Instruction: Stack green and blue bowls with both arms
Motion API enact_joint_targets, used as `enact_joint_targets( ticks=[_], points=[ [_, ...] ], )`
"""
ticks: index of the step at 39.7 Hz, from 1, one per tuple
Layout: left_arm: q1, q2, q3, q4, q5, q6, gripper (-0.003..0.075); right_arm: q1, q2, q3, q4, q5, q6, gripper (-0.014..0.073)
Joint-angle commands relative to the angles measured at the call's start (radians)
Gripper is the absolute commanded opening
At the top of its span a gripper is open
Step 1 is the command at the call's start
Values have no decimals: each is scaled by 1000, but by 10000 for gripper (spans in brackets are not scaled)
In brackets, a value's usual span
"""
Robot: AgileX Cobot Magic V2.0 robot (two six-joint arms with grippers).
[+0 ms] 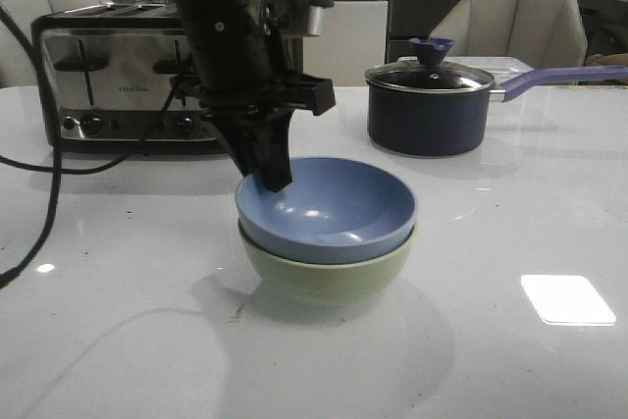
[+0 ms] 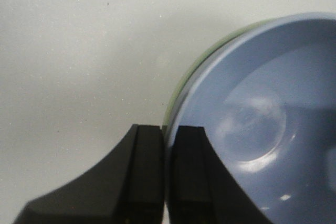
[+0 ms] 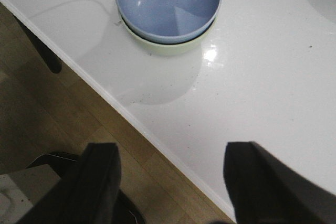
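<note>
The blue bowl [image 1: 329,208] is seated inside the green bowl [image 1: 329,272] near the middle of the white table [image 1: 118,340], so the stack is judged to be made. The relation that matters for the coming move is held at the blue bowl's rim on the robot's left: the left gripper [image 2: 167,150] is clamped on that rim, one finger inside the bowl and one outside, the fingers pressed nearly together with only the thin wall between them. The gripper comes down onto the rim steeply from above, so a release followed by a lift away upward is judged to be what is called for — a sideways pull could drag the upper bowl off its seat.

The right gripper [image 3: 170,182] is seen spread wide and empty, held over the table's near edge, well apart from the bowls, which lie ahead of it. The left arm is therefore the nearer one by far.

Both bowls are round, plain and matte, of equal size, with smooth thin walls; being round, no long axis is offered. The green rim shows as a narrow crescent beneath the blue one. The table surface is glossy and reflective. Behind stand a chrome toaster [image 1: 108,76] and a dark navy saucepan [image 1: 429,110] with a glass lid — neither touched.
</note>
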Motion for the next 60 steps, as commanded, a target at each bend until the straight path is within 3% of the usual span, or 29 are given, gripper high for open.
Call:
enact_joint_targets(
  ticks=[1,7,11,24,36,60],
  points=[
    [-5,-52,-30,-26,-1,-11,188,-2,-2,-27,10,-58,-5,528],
    [-5,-52,-38,-44,-4,-11,384,-2,-2,-27,10,-58,-5,528],
    [-5,-54,-56,-44,6,-11,445,-2,-2,-27,10,-58,-5,528],
    [-5,-208,-102,-30,-8,-2,438,-2,-2,-27,10,-58,-5,528],
    [-5,-446,-31,-28,-32,18,438,-2,-2,-27,10,-58,-5,528],
    [-5,-1033,573,-10,-235,49,438,-2,3,-27,-20,-101,-5,528]
  ],
)
